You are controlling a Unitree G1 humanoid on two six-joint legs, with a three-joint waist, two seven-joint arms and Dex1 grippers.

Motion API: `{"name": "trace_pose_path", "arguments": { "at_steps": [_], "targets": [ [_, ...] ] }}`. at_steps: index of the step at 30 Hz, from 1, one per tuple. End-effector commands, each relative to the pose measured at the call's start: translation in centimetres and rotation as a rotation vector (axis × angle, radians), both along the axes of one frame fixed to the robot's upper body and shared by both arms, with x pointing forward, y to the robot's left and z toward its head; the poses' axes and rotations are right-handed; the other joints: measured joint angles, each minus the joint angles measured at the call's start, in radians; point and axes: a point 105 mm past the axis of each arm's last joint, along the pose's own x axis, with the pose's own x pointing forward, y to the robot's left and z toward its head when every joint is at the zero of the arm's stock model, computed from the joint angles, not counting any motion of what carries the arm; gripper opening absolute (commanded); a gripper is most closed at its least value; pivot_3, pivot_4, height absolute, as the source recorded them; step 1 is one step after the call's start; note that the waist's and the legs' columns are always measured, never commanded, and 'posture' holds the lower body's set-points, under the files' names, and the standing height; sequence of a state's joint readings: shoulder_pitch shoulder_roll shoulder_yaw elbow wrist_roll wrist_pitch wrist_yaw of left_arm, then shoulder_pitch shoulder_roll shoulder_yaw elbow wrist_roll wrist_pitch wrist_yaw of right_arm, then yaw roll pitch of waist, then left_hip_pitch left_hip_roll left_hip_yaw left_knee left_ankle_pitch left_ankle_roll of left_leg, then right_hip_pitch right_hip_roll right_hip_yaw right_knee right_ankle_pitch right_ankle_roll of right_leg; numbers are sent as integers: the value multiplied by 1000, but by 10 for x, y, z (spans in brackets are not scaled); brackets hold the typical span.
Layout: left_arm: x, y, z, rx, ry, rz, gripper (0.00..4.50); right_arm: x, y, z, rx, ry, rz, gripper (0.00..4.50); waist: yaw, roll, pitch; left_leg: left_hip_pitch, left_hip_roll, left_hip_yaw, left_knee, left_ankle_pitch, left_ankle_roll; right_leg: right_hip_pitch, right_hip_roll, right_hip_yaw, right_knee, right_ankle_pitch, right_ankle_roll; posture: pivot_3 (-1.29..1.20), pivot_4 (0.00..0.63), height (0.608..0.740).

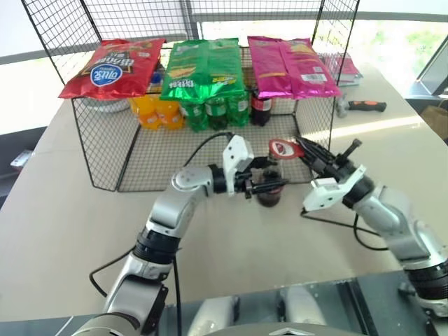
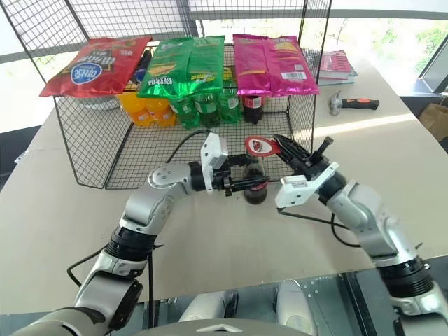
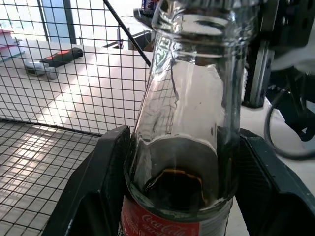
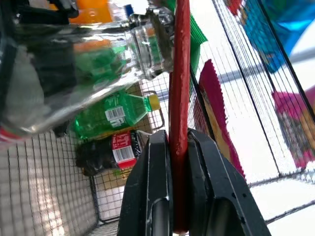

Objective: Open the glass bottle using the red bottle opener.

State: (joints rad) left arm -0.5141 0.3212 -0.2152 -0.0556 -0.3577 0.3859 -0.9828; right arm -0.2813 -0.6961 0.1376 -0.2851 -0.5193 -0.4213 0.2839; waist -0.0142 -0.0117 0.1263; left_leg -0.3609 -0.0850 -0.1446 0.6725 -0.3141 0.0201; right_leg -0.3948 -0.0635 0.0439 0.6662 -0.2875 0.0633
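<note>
Prying seemed underway; left gripper [image 1: 264, 186] clamped the bottle [image 1: 269, 190]; right gripper [image 4: 178, 147] pinched the opener [image 1: 283, 148] over its top; next, lever upward.

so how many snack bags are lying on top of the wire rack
3, side by side on the wire rack: red bag at left, green bag in the middle, pink bag at right.

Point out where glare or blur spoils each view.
Left eye view: sunlight glares on the table beside the hammer. Left wrist view: the window reflects in the glass bottle. Right wrist view: the bottle is blurred; the red bottle opener looks sharp.
</note>
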Motion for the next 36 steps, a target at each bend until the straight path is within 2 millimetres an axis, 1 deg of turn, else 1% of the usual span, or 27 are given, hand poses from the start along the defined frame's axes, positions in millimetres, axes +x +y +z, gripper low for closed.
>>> {"name": "trace_pose_path", "arguments": {
  "at_steps": [1,7,10,16,18,19,21,22,24,26,27,30,31,32,33,34,35,36],
  "targets": [
    [-12,-10,-3,1,34,-90,2364,0,-4,2,-110,33,23,0,0,0,0,0,0,0,0,0,0,0,0,0,0,0,0,0,150,740],
    [-13,-10,-4,2,35,-94,2364,5,-6,23,-138,21,37,0,1,0,0,-1,0,0,-1,0,0,0,-2,0,-3,0,0,0,150,740],
    [-14,-9,-2,-8,28,-93,2363,6,-2,39,-58,11,44,0,0,0,0,-1,0,0,-1,0,0,0,-3,0,-3,0,0,0,150,740],
    [-16,-9,0,-22,24,-95,2363,4,5,49,32,16,49,0,0,0,0,-2,0,0,-1,0,0,-1,-3,-1,-3,0,0,0,150,740],
    [-16,-9,0,-22,23,-96,2363,3,6,56,89,22,44,0,0,0,0,-2,0,-1,-1,0,0,-1,-3,-1,-2,0,0,0,150,740],
    [-16,-8,0,-22,23,-97,2363,3,5,61,147,39,35,0,1,0,0,-2,0,-1,-1,0,0,-1,-3,-1,-2,0,0,0,150,740],
    [-17,-8,0,-19,22,-96,2363,3,-5,68,329,131,11,0,1,0,0,-2,0,-1,-1,0,0,-1,-3,-1,-2,0,0,0,150,740],
    [-17,-7,0,-18,21,-96,2363,3,-9,67,396,190,3,0,2,0,0,-2,0,-1,-1,0,0,-1,-3,-1,-2,0,0,0,150,740],
    [-17,-7,1,-19,19,-95,2363,-1,-16,50,461,361,-6,0,5,0,0,-2,0,-2,0,0,0,-1,-3,-1,-2,0,0,0,150,740],
    [-17,-7,1,-18,15,-96,2363,-13,-22,24,481,560,-11,0,8,0,0,-3,0,-3,0,0,0,0,-4,-3,-3,0,0,0,150,740],
    [-17,-7,1,-18,12,-96,2363,-19,-27,14,529,657,-17,0,6,0,0,-3,0,-3,-1,0,0,0,-4,-3,-3,0,0,0,150,740],
    [-17,-7,2,-20,5,-94,2363,-33,-45,-4,714,883,-61,0,5,0,0,-3,0,-3,-1,0,0,0,-4,-2,-3,0,0,0,150,740],
    [-18,-7,2,-21,3,-93,2363,-35,-49,-8,746,930,-78,0,4,0,1,-3,0,-2,-2,0,0,-1,-5,-2,-3,0,0,0,150,740],
    [-17,-7,2,-22,0,-90,2363,-37,-56,-14,781,986,-113,0,0,0,1,-3,0,-2,-2,0,0,-1,-5,-1,-2,0,0,0,150,740],
    [-17,-7,2,-23,-4,-87,2363,-36,-67,-31,846,1089,-193,0,0,1,1,-2,0,-1,-1,0,0,0,-4,0,-2,0,0,0,150,740],
    [-17,-7,2,-25,-5,-85,2363,-37,-75,-44,891,1161,-251,0,1,1,1,-2,0,-1,-1,0,0,0,-4,0,-2,0,0,0,150,740],
    [-17,-7,2,-27,-5,-83,2363,-37,-80,-53,908,1207,-294,0,3,0,0,-1,0,-1,-1,0,0,1,-4,-1,-1,0,0,0,150,740],
    [-18,-8,2,-28,-5,-83,2363,-36,-80,-60,930,1248,-306,0,5,0,0,-1,0,-2,-1,0,0,1,-4,-1,-1,0,0,0,150,740]
  ]
}}
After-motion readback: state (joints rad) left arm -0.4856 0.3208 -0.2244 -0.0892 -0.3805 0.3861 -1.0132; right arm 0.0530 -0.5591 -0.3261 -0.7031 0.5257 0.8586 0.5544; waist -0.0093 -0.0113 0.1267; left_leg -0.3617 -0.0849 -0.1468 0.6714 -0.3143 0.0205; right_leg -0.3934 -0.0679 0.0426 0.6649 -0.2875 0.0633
